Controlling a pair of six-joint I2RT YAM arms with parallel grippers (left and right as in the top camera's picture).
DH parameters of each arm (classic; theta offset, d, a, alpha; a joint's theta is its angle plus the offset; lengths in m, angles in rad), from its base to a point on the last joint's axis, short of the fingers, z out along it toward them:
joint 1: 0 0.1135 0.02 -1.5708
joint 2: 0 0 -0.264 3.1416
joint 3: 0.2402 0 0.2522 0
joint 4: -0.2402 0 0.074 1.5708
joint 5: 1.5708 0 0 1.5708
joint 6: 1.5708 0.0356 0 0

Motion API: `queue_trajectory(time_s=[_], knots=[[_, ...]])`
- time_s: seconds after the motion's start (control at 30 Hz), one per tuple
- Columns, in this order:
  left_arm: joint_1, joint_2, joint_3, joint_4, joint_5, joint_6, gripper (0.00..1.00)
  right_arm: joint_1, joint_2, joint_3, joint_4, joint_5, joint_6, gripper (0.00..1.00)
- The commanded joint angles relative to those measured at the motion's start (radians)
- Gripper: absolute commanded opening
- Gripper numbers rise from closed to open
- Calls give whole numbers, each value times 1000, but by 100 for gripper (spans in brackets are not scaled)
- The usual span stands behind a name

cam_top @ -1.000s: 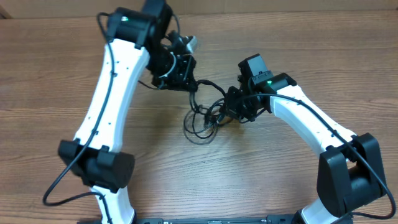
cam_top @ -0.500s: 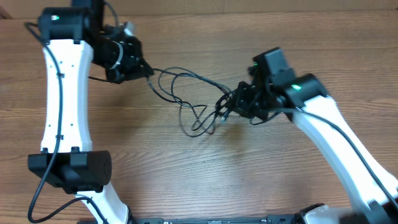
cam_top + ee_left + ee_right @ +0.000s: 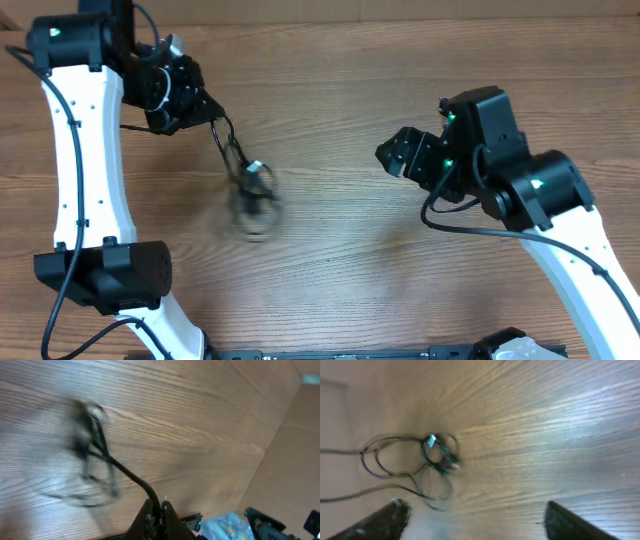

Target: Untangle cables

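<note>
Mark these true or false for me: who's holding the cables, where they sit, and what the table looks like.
1. The left hand is shut on a strand of the cables. True.
2. The right hand is clamped on the cables. False: its jaws stand open and empty, well apart from the cables.
3. The cables are nearer the left hand than the right hand. True.
4. The cables look crisp in the overhead view. False: the bundle is blurred there, and in both wrist views too.
5. The table is plain white plastic. False: it is brown with a wood grain.
</note>
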Motion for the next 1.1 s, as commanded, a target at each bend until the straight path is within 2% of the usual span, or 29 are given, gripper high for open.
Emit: queue_trajectory(time_s=[0.0,0.07,0.1,0.23,0.53,0.77,0.93,1.07], knots=[[-43,-36,26,3,95,29,4,2,44,13,11,-89,-36,89],[-63,-36,26,14,232,87,4,9,74,13,31,-161,-81,92],[-85,-36,26,32,379,111,4,23,111,13,58,-238,-109,94],[-113,-36,26,66,528,110,4,56,175,13,106,-321,-157,95],[-126,-37,26,1,511,138,4,62,220,13,202,-268,-155,100],[-126,-37,26,1,505,55,4,86,229,13,252,-275,-144,100],[-140,-37,26,1,505,16,4,145,270,13,304,-229,-9,100],[-151,-37,26,1,474,-10,4,177,285,13,367,-247,14,96]])
